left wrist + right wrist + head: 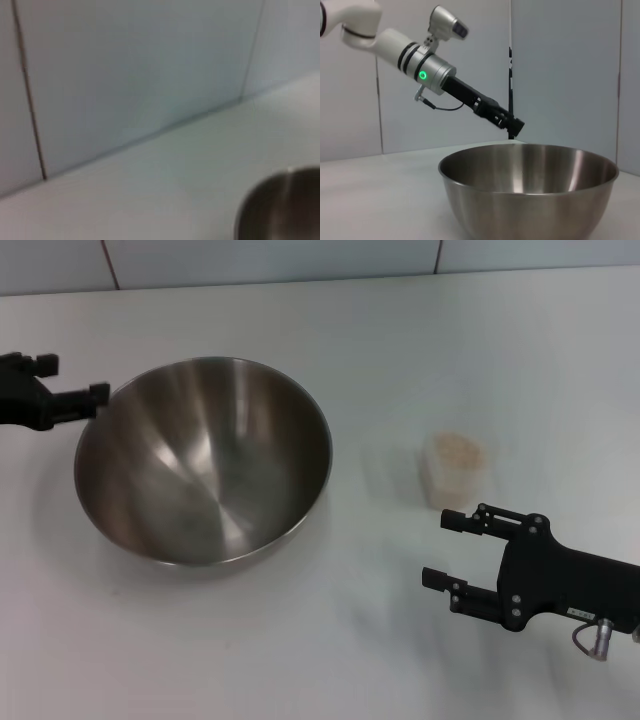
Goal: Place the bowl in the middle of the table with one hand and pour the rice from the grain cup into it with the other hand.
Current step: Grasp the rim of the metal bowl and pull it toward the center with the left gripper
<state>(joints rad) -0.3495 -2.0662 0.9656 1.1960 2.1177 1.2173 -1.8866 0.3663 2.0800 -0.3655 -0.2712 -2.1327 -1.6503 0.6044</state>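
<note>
While the large round stainless-steel mixing bowl (pixel 203 460) sits upright and empty on the left-centre of the plain white matte table (pixel 330 640), its brushed inside throwing back the light, the pour has not begun. To its right, well apart from it, stands the small translucent plastic grain cup (pixel 455 468), upright, with a pale beige mass of rice (pixel 458 449) showing at its top.

The black two-finger left gripper (pixel 98 398) hangs just beside the bowl's far left rim; the right wrist view shows it above and behind the rim (pixel 512 125), and its fingers are parted. The right gripper (pixel 448 550) hovers near the cup on the robot's side, its two fingers spread wide and holding nothing — the cup lies just beyond the fingertips.

By judgement, the bowl is stiff and fairly light but slick; its thin rim is the only real purchase, and a pinch there could let it swing or slide. The cup looks light and thin-walled, likely to flex under a hard squeeze — a grasp across its middle, below the rice line, seems safest, kept level until it is over the bowl so that loose grains do not spill.
</note>
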